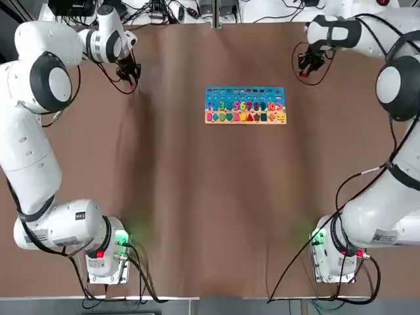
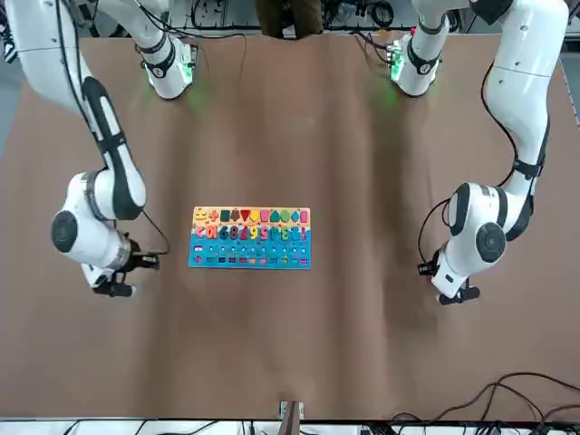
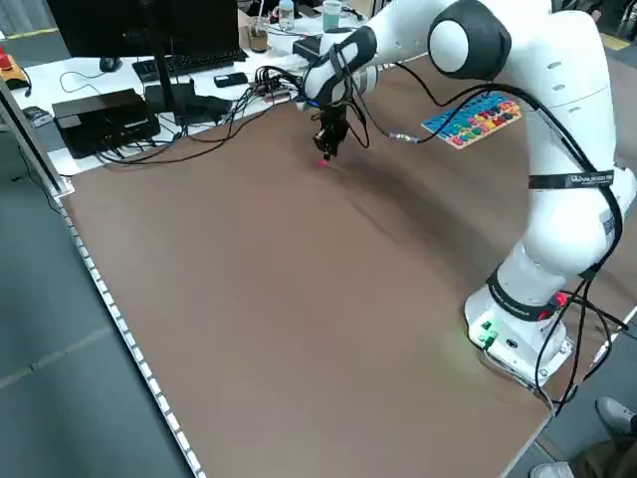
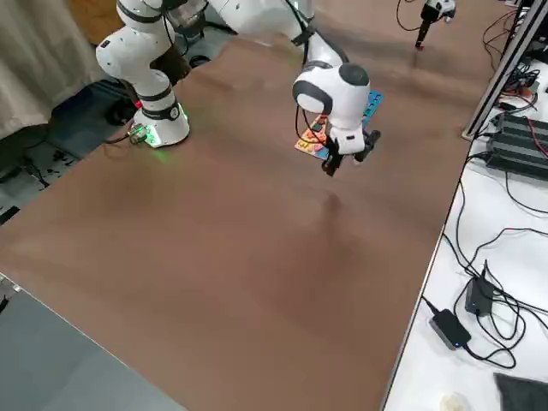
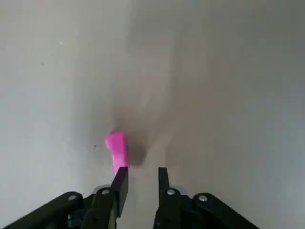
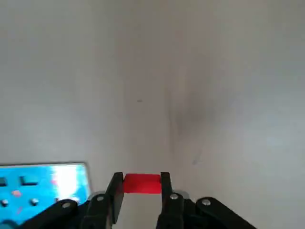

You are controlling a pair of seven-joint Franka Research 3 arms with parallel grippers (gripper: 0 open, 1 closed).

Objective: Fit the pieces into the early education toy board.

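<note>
The toy board (image 1: 245,98), blue with colourful numerals above a tan strip of shapes, lies at the far middle of the table. My right gripper (image 6: 141,183) hovers to the board's right, shut on a small red piece (image 6: 141,180); a corner of the board (image 6: 43,183) shows beside it. My left gripper (image 5: 143,179) hangs low over the table far to the board's left, its jaws slightly apart with nothing between them. A small pink piece (image 5: 117,148) lies on the table just past one fingertip (image 5: 120,181); the same piece (image 3: 323,160) shows under the gripper (image 3: 328,147).
Brown table surface (image 1: 210,216) spreads wide around the board. Cables, a monitor and boxes (image 3: 105,115) sit on the white bench beyond the far edge. Both arm bases (image 1: 105,259) stand at the near edge.
</note>
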